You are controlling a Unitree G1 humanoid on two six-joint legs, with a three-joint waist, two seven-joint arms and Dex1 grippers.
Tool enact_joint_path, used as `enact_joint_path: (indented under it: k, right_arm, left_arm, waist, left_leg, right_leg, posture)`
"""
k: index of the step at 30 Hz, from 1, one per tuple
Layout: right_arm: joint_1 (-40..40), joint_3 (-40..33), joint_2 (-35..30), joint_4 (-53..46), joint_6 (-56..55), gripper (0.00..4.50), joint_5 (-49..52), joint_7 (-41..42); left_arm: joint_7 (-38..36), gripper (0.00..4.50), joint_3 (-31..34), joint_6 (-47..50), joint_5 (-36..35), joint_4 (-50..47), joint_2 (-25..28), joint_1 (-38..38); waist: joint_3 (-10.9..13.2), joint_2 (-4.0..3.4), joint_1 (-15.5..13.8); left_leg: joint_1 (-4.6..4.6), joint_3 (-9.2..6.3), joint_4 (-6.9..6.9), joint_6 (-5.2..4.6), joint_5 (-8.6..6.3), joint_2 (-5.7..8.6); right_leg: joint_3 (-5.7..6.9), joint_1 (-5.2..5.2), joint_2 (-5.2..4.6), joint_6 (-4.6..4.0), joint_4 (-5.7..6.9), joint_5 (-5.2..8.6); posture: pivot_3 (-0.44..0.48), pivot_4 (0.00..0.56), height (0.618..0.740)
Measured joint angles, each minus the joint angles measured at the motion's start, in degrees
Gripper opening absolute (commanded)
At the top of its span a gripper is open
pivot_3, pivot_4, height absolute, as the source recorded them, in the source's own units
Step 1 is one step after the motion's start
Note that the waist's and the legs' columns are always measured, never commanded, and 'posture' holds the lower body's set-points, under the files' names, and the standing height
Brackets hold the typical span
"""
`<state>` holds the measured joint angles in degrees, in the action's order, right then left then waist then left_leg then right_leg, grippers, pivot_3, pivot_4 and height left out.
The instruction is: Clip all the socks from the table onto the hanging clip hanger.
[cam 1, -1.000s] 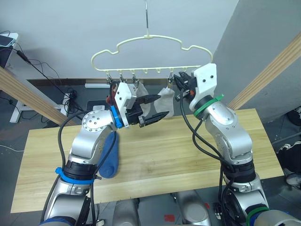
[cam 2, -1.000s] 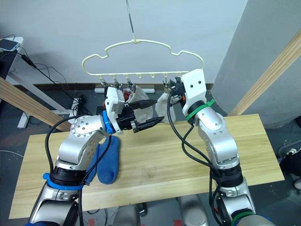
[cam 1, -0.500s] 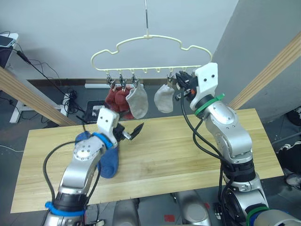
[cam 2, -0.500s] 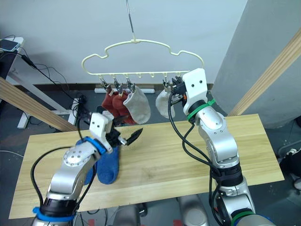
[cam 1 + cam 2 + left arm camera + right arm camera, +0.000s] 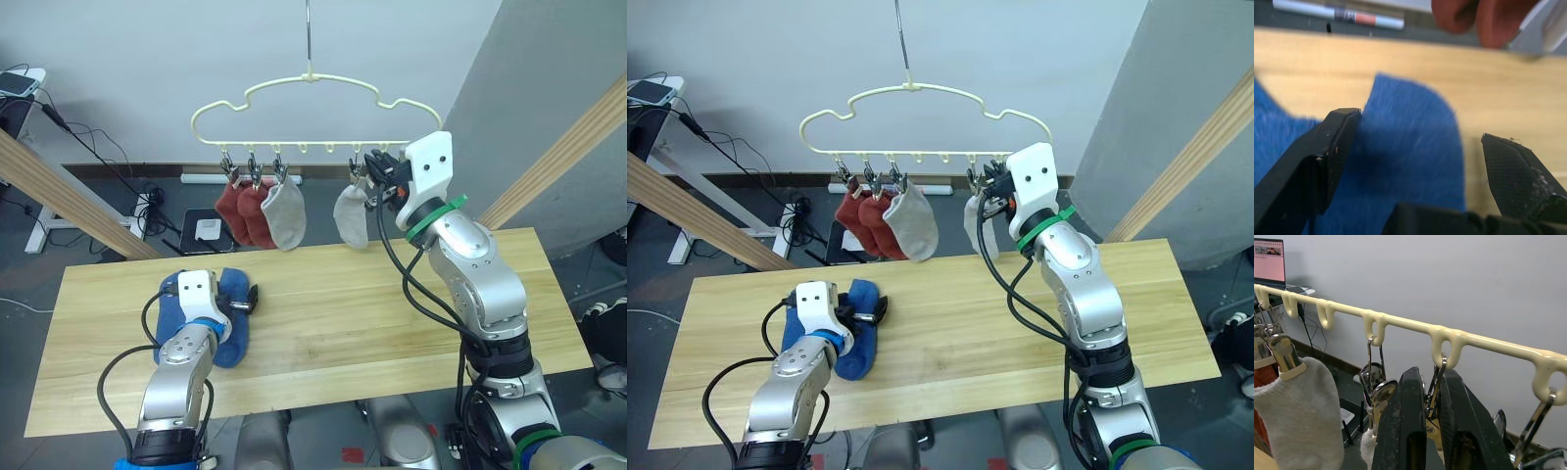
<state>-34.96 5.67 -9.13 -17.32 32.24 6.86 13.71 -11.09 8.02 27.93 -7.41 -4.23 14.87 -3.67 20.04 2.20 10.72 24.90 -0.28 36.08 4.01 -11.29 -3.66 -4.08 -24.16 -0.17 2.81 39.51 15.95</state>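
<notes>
The pale yellow clip hanger [image 5: 313, 98] hangs above the table's far edge. Two red socks [image 5: 245, 211] and a grey sock [image 5: 285, 215] hang from its left clips, and another grey sock [image 5: 351, 217] from a clip further right. Two blue socks [image 5: 227, 328] lie side by side on the left of the table [image 5: 392, 323]. My left gripper [image 5: 1420, 142] is low over a blue sock [image 5: 1410, 166], open, its fingers [image 5: 1327, 147] straddling the fabric. My right gripper [image 5: 1432, 377] is up at the hanger bar [image 5: 1488, 345], shut on a metal clip [image 5: 1434, 401] next to the right grey sock.
Thick wooden beams slant past the table on the left [image 5: 59, 191] and the right [image 5: 558, 157]. Cables and a power strip [image 5: 147, 201] lie on the floor behind the table. The hanger's middle hooks [image 5: 318, 147] carry nothing.
My left arm has dropped from hanger height down to the table, over the blue socks, uncovering the hung red and grey socks. The right arm has stayed at its clip.
</notes>
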Motion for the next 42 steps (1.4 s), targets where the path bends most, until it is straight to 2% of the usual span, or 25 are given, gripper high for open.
enact_joint_path:
  k: [5, 6, 10, 20, 25, 27, 31, 34, 42]
  right_arm:
    - [0.0, 0.0, 0.0, 0.0, 0.4, 0.04, 0.0, 0.0]
    - [0.0, 0.0, 0.0, 0.0, 0.4, 0.04, 0.0, 0.0]
    - [0.0, 0.0, 0.0, 0.0, 0.7, 0.04, 0.0, 0.0]
    - [-0.1, 0.0, 0.1, 0.0, 0.8, 0.04, 0.0, -0.1]
    - [-0.1, 0.0, 0.1, 0.0, 0.8, 0.04, 0.0, -0.1]
    - [-0.2, -0.1, 0.1, 0.0, 0.8, 0.04, 0.0, -0.1]
    - [-0.6, -0.2, 0.2, -0.4, 1.4, 0.04, 0.2, -0.1]
    - [-0.9, -0.7, 0.2, -0.7, 2.2, 0.04, 0.6, -0.2]
    - [-1.5, -1.6, 0.4, -2.6, 4.5, 0.04, 1.2, -0.4]
  left_arm:
    - [0.8, 4.50, -0.1, 1.8, 0.3, 0.5, 0.0, -1.1]
    - [0.9, 4.10, -0.1, 2.0, 0.3, 0.5, 0.0, -1.2]
    - [0.1, 3.05, -0.8, 2.3, 0.5, 0.5, 0.9, -1.1]
    - [-2.1, 0.02, -1.9, 0.8, 1.2, 0.7, 3.2, -0.7]
    - [-12.7, 0.00, -8.4, -13.3, 3.9, 2.4, 10.0, -0.4]
    - [-17.2, 0.00, -10.5, -19.5, 4.0, 2.5, 10.9, -2.6]
    - [-25.6, 0.00, -14.9, -33.0, 3.3, 3.4, 10.0, -13.5]
    - [-27.1, 0.00, -16.7, -39.5, 4.2, 6.9, 8.0, -19.1]
    - [-23.5, 0.00, -17.8, -49.7, 9.6, 14.3, 4.3, -22.2]
  waist:
    - [0.0, 0.00, 0.0]
    - [0.0, 0.00, 0.0]
    - [0.0, 0.00, 0.1]
    - [0.0, 0.00, 0.2]
    - [0.0, 0.00, 0.0]
    - [0.0, 0.00, -0.2]
    - [0.0, 0.00, -1.0]
    - [0.0, 0.00, -0.8]
    - [0.0, 0.00, 0.3]
  left_leg:
    - [-0.04, 0.02, 0.00, 0.00, 0.00, 0.00]
    - [-0.05, 0.02, 0.00, 0.00, 0.00, -0.01]
    - [-0.07, 0.03, 0.00, 0.01, 0.00, 0.00]
    - [-0.07, 0.03, 0.00, 0.01, 0.01, -0.01]
    - [-0.03, 0.05, -0.04, 0.02, 0.01, -0.01]
    - [-0.02, 0.08, -0.04, 0.02, 0.01, 0.01]
    - [0.00, 0.13, -0.04, 0.00, 0.00, 0.01]
    - [-0.01, 0.18, -0.05, 0.00, 0.00, -0.02]
    - [0.10, 0.16, -0.07, -0.02, -0.01, -0.01]
  right_leg:
    - [-0.01, 0.00, 0.00, 0.00, 0.04, 0.00]
    - [-0.01, 0.00, 0.00, 0.00, 0.05, 0.00]
    - [-0.02, 0.01, 0.00, 0.00, 0.07, 0.00]
    - [-0.03, 0.01, 0.00, 0.00, 0.06, 0.00]
    - [-0.02, -0.02, -0.03, 0.00, -0.03, 0.00]
    - [-0.03, -0.02, -0.06, 0.00, -0.05, 0.00]
    - [-0.05, -0.02, -0.04, 0.00, -0.12, 0.00]
    - [-0.09, -0.02, -0.01, 0.00, -0.16, 0.00]
    - [-0.07, -0.01, -0.03, 0.00, -0.36, 0.00]
  posture:
    - [-0.269, 0.334, 0.732]
    - [-0.269, 0.334, 0.732]
    - [-0.270, 0.333, 0.732]
    - [-0.271, 0.334, 0.732]
    - [-0.277, 0.334, 0.732]
    - [-0.277, 0.334, 0.732]
    - [-0.287, 0.337, 0.732]
    - [-0.304, 0.337, 0.732]
    - [-0.316, 0.335, 0.732]
